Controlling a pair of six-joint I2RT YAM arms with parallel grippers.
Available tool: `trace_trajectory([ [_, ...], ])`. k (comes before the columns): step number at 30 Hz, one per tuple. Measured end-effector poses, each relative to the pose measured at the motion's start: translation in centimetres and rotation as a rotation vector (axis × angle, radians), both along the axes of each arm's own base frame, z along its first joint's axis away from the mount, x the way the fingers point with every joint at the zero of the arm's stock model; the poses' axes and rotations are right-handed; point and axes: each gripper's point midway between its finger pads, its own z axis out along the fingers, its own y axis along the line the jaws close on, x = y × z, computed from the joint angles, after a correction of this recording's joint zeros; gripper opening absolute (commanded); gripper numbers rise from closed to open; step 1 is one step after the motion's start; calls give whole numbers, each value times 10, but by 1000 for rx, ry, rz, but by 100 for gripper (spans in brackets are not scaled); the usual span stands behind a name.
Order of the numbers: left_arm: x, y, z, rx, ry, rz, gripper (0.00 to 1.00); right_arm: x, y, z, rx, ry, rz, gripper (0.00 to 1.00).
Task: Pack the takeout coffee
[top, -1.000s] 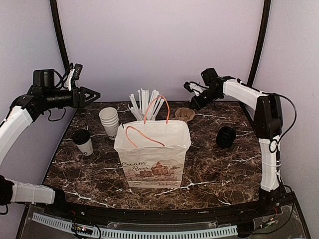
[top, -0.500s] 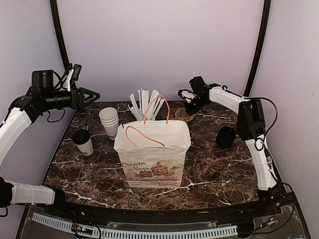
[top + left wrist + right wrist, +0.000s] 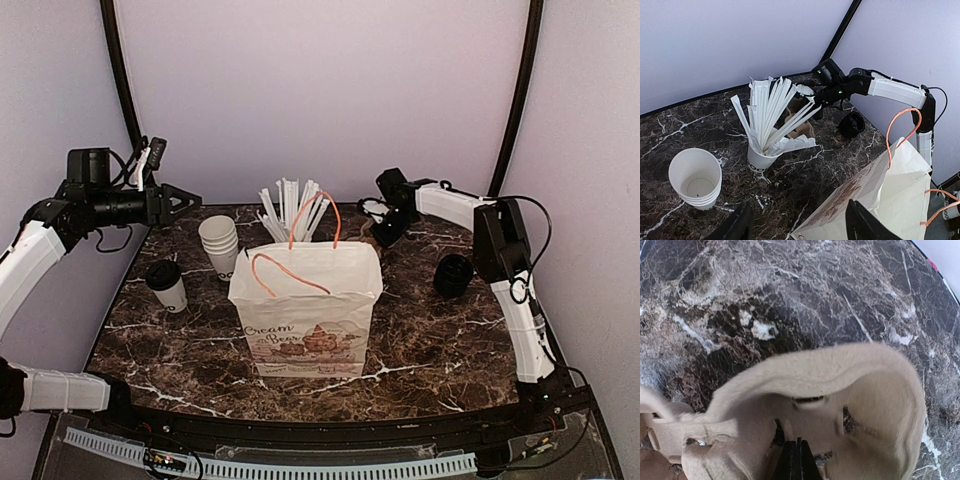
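The takeout coffee (image 3: pixel 167 285), a small white cup with a black lid, stands at the table's left side, left of the paper bag (image 3: pixel 305 310). My left gripper (image 3: pixel 186 200) hangs open in the air above and behind it, with nothing between its fingers (image 3: pixel 735 227). It looks down on the straw cup and the bag's open top (image 3: pixel 900 195); the coffee is out of its view. Behind the bag, my right gripper (image 3: pixel 384 236) is shut, its tips (image 3: pixel 797 445) down in a tan pulp cup carrier (image 3: pixel 840 390). I cannot tell whether they pinch it.
A stack of lidless white cups (image 3: pixel 220 245) and a white cup full of straws (image 3: pixel 290 212) stand behind the bag on the left. A stack of black lids (image 3: pixel 453 275) sits at the right. The bag's orange handles (image 3: pixel 300 255) stick up.
My right gripper has come almost straight down from the air at the back right onto the carrier behind the bag. The left gripper has sunk very slightly.
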Motion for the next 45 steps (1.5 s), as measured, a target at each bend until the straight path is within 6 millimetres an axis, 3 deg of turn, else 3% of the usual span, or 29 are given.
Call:
trace_trajectory([
  [10,-1,-1,-8,-6,25,-7,65,-30,-2,-3,-33,62,30,1],
  [19,-2,-2,-14,-5,35,-10,65,-94,-4,11,-11,183,73,3],
  [28,-1,-3,-16,-15,34,-16,65,-140,9,26,47,265,140,5],
  [32,-1,-3,-17,-18,35,-17,65,-144,17,34,64,257,190,11],
  [37,-3,-4,-17,-21,41,-28,65,-138,23,51,61,173,307,33],
  [45,-4,-5,-19,-22,54,-32,65,-128,32,80,37,27,511,38],
])
